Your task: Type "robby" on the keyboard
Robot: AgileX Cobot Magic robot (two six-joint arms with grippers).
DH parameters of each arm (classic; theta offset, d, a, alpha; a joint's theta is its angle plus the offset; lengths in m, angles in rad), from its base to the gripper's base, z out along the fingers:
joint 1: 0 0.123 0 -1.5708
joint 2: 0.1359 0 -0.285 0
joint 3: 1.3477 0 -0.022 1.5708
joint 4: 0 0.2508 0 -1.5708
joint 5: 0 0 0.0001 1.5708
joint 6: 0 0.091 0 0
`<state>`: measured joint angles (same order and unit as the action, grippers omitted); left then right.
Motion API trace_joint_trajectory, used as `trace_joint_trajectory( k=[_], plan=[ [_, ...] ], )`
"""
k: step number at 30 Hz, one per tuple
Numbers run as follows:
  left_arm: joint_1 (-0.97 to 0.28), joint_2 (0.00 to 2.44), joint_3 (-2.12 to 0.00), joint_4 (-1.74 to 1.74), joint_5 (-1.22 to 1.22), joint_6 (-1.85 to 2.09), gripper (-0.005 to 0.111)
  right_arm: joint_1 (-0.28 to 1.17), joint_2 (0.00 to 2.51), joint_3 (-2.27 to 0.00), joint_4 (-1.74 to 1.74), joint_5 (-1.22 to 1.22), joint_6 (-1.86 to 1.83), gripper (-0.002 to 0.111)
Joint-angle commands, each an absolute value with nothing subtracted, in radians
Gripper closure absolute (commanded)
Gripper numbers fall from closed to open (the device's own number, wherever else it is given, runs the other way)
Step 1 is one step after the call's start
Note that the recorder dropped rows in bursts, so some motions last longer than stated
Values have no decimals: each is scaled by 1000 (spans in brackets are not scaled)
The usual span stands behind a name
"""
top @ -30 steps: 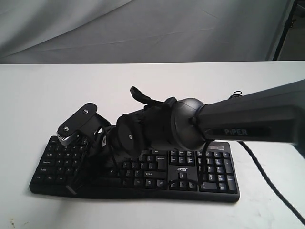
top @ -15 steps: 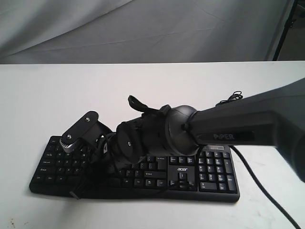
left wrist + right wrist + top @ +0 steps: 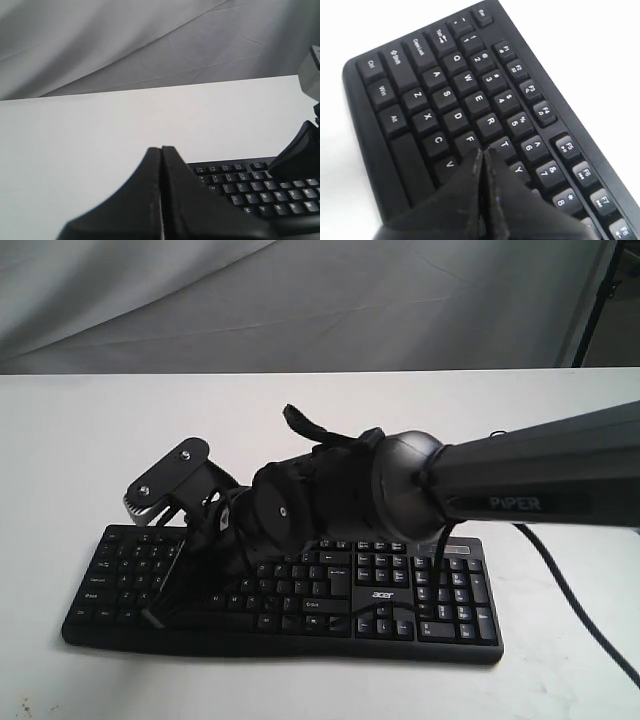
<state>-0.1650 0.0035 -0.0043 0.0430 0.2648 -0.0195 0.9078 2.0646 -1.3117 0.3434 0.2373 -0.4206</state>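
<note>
The right gripper (image 3: 482, 150), jaws pressed together, has risen off the keyboard (image 3: 430, 600) since half a second ago, which suggests a keypress just finished. It hangs by the R key (image 3: 490, 121). The keyboard lies on the table (image 3: 80, 440), and the left gripper (image 3: 161, 170) is closed too.
</note>
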Motion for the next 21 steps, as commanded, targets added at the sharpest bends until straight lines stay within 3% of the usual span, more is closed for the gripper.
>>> trace_joint_trajectory(
  k=[1,21],
  plan=[
    [-171,0,0,48,258,-22,107,869,2064,-1355,321,286,-418,108],
    [-171,0,0,48,258,-22,107,856,2136,-1417,307,320,-418,108]
  ],
)
